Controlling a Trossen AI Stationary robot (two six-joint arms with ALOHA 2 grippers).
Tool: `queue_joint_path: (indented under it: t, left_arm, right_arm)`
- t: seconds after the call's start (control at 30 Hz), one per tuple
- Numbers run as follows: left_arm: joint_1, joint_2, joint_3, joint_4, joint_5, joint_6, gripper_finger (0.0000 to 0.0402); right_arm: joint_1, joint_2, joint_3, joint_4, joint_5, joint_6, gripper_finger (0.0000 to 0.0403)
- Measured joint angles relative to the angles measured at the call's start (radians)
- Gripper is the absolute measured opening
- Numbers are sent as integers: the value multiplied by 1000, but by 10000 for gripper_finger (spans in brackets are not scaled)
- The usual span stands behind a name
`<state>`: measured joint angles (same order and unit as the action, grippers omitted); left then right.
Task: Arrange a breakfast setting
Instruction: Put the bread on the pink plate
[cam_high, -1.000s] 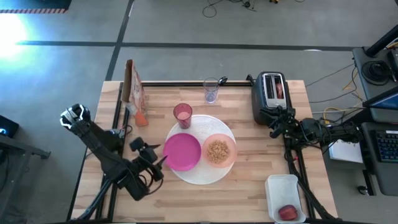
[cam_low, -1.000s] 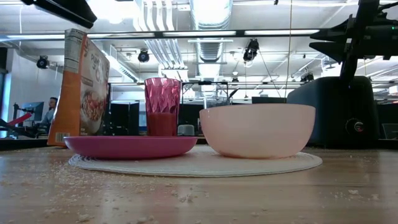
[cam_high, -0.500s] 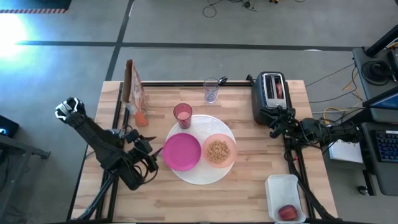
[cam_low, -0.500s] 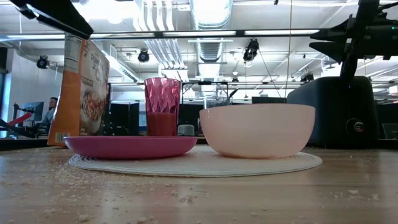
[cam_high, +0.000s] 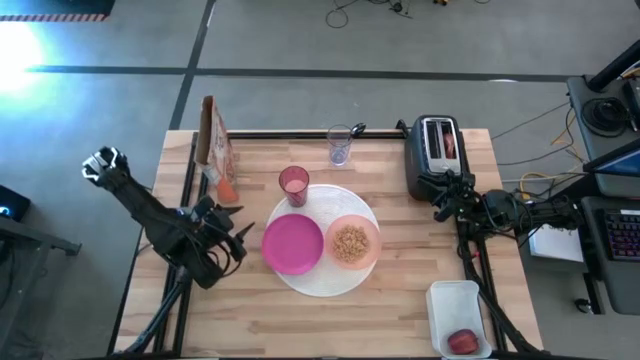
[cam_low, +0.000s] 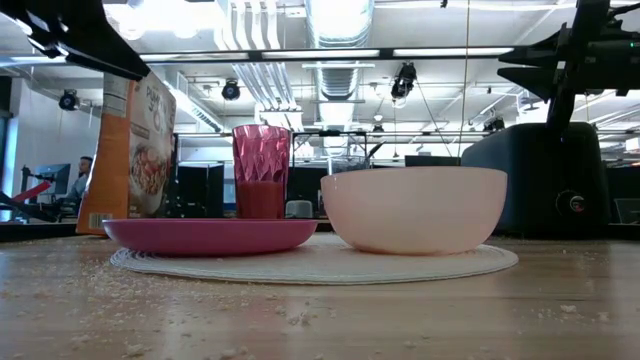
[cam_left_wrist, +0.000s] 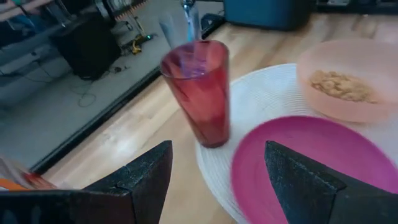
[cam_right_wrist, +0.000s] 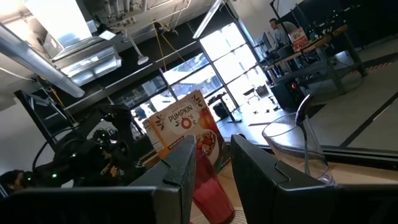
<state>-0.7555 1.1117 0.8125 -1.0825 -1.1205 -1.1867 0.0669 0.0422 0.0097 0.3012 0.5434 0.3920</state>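
A large white plate (cam_high: 322, 278) lies mid-table. On it rest a magenta plate (cam_high: 293, 243) and a peach bowl (cam_high: 351, 243) holding cereal. A pink tumbler (cam_high: 293, 186) stands at the plate's far rim. A clear cup (cam_high: 339, 146) with a spoon in it stands at the far edge. A small red fruit (cam_high: 462, 341) lies in the white tub. My left gripper (cam_high: 243, 237) is open and empty, left of the magenta plate (cam_left_wrist: 311, 155), its fingers pointing toward the tumbler (cam_left_wrist: 199, 93). My right gripper (cam_high: 441, 203) hovers by the toaster, narrowly open and empty. The bread does not show clearly.
A black-and-silver toaster (cam_high: 432, 155) stands at the far right. A white tub (cam_high: 458, 300) sits at the near right corner. A cereal box (cam_high: 214, 132) stands at the far left. Crumbs lie on the wood near the plate (cam_low: 300, 265).
My left gripper has drawn back from the magenta plate, toward the table's left and far edges, staying open. The bowl, plates and tumbler have kept still.
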Motion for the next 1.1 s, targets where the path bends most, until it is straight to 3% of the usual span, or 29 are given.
queue_joint_path:
  t: [0.37, 0.6, 0.8, 0.97, 1.1]
  left_arm:
    - [33, -99, -69, 19, -183, 107, 237]
    - [34, -100, -70, 18, -96, 147, 237]
    - [35, -92, -70, 20, -48, 58, 237]
    - [36, -93, -92, 42, -44, 11, 237]
    - [36, -105, -119, 87, -44, 18, 237]
  right_arm:
    - [-2, 0, 0, 99, -18, 1, 91]
    - [-2, 0, 1, 104, 26, 6, 91]
    - [-3, 18, 60, 92, 41, -12, 91]
    - [-2, 90, 196, -101, 131, -26, 91]
    - [-2, 183, 351, -357, 236, 70, 91]
